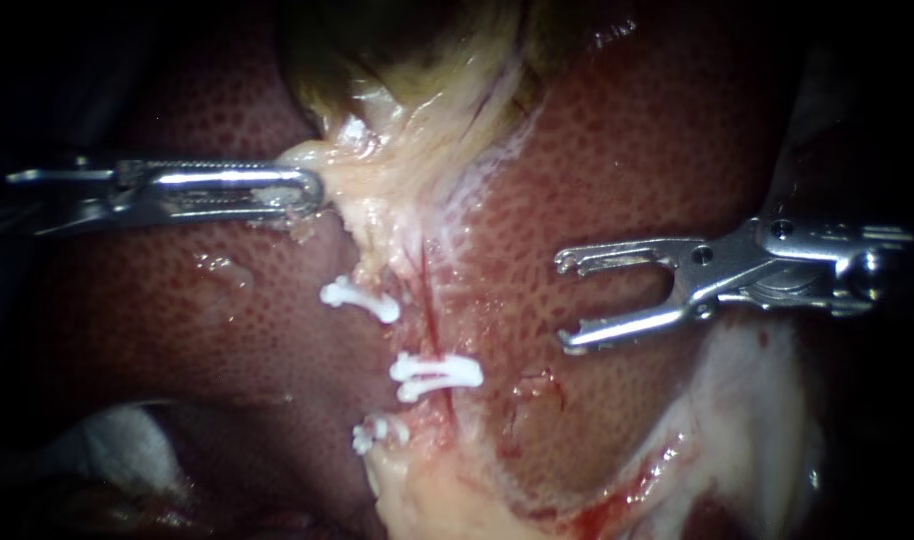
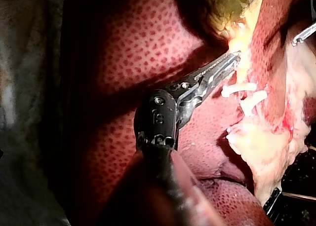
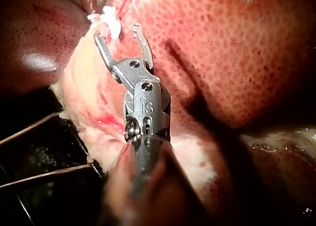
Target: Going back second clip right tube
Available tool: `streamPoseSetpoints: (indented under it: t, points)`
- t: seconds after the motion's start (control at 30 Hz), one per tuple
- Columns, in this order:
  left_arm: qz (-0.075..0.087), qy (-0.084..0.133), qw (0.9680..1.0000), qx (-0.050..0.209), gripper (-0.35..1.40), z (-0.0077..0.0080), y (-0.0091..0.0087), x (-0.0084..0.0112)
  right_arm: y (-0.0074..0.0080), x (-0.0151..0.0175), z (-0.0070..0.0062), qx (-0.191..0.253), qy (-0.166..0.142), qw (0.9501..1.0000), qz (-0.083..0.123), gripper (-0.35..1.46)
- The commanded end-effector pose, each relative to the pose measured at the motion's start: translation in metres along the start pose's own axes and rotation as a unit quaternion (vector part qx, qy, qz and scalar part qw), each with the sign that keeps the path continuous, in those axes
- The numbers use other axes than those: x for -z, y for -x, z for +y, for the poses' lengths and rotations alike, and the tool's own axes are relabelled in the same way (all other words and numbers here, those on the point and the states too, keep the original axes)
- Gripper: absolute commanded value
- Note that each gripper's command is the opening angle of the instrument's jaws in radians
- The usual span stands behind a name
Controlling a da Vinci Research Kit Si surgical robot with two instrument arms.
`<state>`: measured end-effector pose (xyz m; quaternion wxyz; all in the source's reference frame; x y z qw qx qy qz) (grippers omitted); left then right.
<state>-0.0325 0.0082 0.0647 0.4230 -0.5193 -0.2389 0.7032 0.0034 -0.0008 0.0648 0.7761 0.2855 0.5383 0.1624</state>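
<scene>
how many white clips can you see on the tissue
3 clips. The upper clip sits below the gallbladder, the middle clip crosses a thin red tube, the lower clip lies below it. More may be hidden.

L instrument (image 1: 307, 190) & R instrument (image 1: 567, 302): polished metal, glossy. Clips (image 1: 435, 373): white plastic, smooth. Liver (image 1: 637, 150): wet, glossy, finely speckled; Gallbladder (image 1: 407, 50): slick, wrinkled.

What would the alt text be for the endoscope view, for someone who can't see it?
The right instrument, jaws open and empty, sits over the liver, apart from three white clips on a pale tissue strip. The left instrument grips that strip's upper end in its jaws, just below the gallbladder.
</scene>
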Motion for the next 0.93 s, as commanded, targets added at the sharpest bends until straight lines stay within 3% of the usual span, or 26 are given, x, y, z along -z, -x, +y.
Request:
streamPoseSetpoints:
  t: [0.03, 0.4, 0.93]
  points:
    - [-0.003, -0.002, 1.0, -0.002, -0.35, -0.0001, 0.0004, -0.0005, 0.0001, -0.0001, 0.0, 0.0, 0.0, 1.0, 0.0, 0.5]
    - [-0.023, 0.008, 0.9997, -0.002, -0.35, -0.0009, 0.0027, -0.0066, 0.0001, -0.0001, 0.0, 0.0, 0.0, 1.0, 0.0, 0.5]
    - [-0.023, 0.01, 0.9997, -0.001, -0.35, -0.0012, 0.003, -0.0071, 0.0, -0.0003, -0.0001, 0.0, 0.0, 1.0, 0.0, 0.5]
